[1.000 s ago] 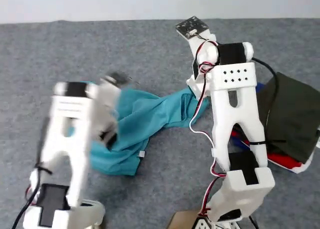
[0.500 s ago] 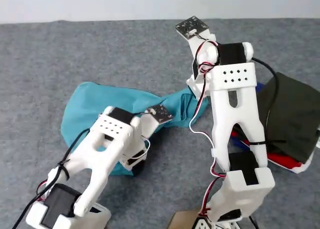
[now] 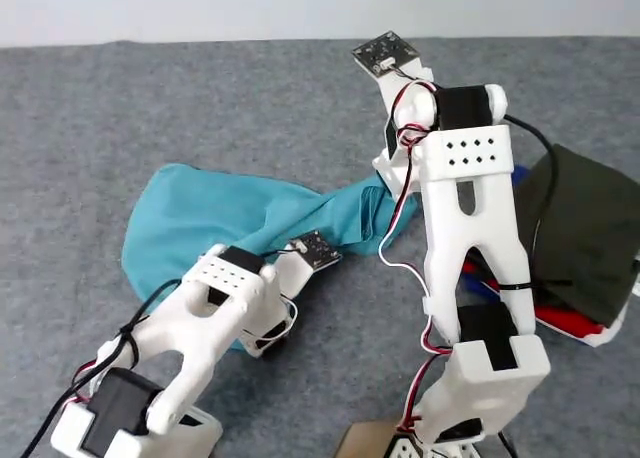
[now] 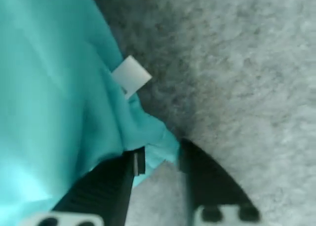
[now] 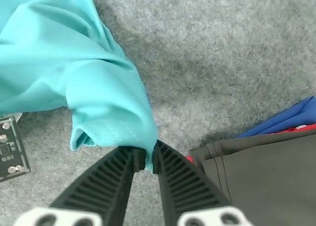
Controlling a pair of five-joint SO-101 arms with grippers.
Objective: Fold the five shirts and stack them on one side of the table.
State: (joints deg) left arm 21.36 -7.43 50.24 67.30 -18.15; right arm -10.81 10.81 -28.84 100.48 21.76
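Fabric of the teal shirt (image 3: 215, 218) lies crumpled on the grey counter (image 3: 250, 88), at the middle left of the high view. The right gripper (image 5: 149, 159) pinches one end of it between its jaws, near the centre. The left gripper (image 4: 160, 154) has its jaws spread around a hem corner, lower down. Folded shirts (image 3: 585, 233) are stacked at the right edge.
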